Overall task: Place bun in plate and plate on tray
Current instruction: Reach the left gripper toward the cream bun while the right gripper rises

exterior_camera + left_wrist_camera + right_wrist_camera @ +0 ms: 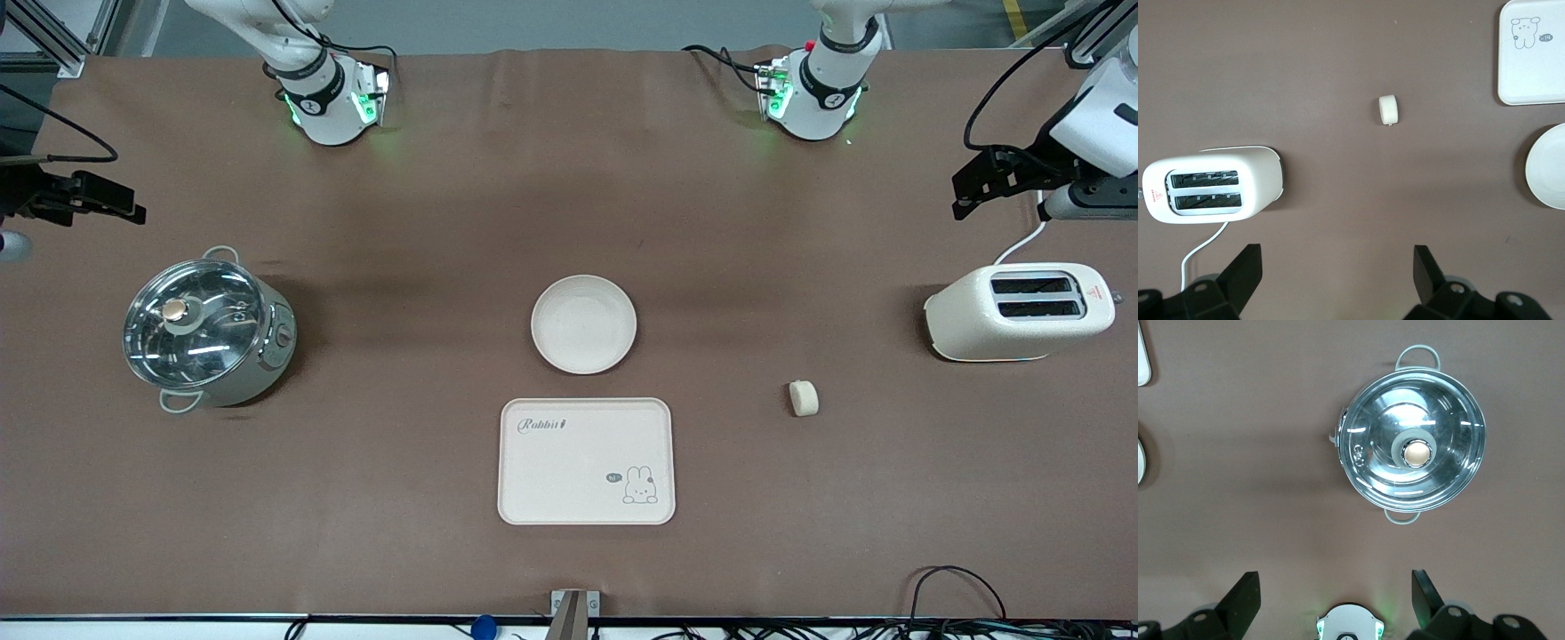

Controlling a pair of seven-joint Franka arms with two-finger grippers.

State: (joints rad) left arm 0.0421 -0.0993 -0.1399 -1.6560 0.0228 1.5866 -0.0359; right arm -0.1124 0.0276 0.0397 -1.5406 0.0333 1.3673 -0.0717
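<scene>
Setting was a robotics lab. Two arm bases (pixel 329 98) stood bolted on a brown-covered bench (pixel 444 222). Aluminium framing (pixel 53 36) and loose cables (pixel 951 596) edged it.

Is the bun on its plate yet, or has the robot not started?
Not started. The bun lies on the bare table, nearer the toaster, with the plate empty. The plate sits beside the tray, not on it. The left gripper hangs open above the table behind the toaster, the right gripper open near the pot. Both steps remain.
</scene>
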